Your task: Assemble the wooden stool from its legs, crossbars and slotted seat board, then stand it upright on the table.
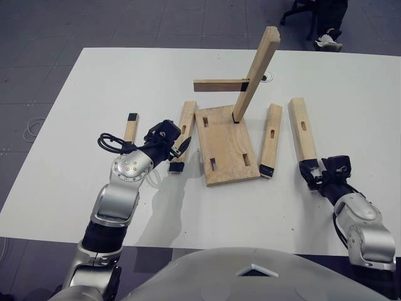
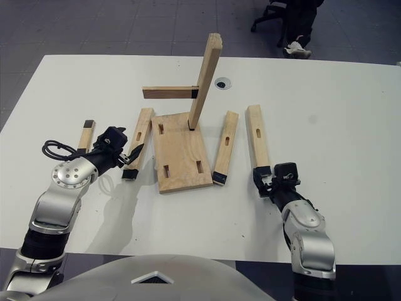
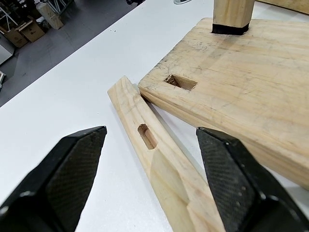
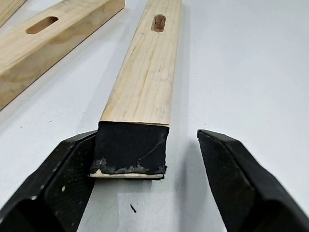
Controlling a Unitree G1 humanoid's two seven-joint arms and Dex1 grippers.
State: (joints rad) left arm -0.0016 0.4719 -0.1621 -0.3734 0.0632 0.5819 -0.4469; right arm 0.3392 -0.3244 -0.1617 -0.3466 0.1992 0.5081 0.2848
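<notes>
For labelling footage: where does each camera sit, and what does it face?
Left eye: head, looking down at table; left gripper and right gripper show.
Right eye: beside it, same scene.
Left wrist: left arm, facing left-side leg by seat board, between open fingers.
Right wrist: right arm, facing rightmost leg's black end, between open fingers.

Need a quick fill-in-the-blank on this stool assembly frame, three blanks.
One leg stands in a slot of the ___. Its crossbar points toward the robot's ___. The right gripper is ___ around the black-capped end of a lying leg.
Missing: seat board; left; open.
</notes>
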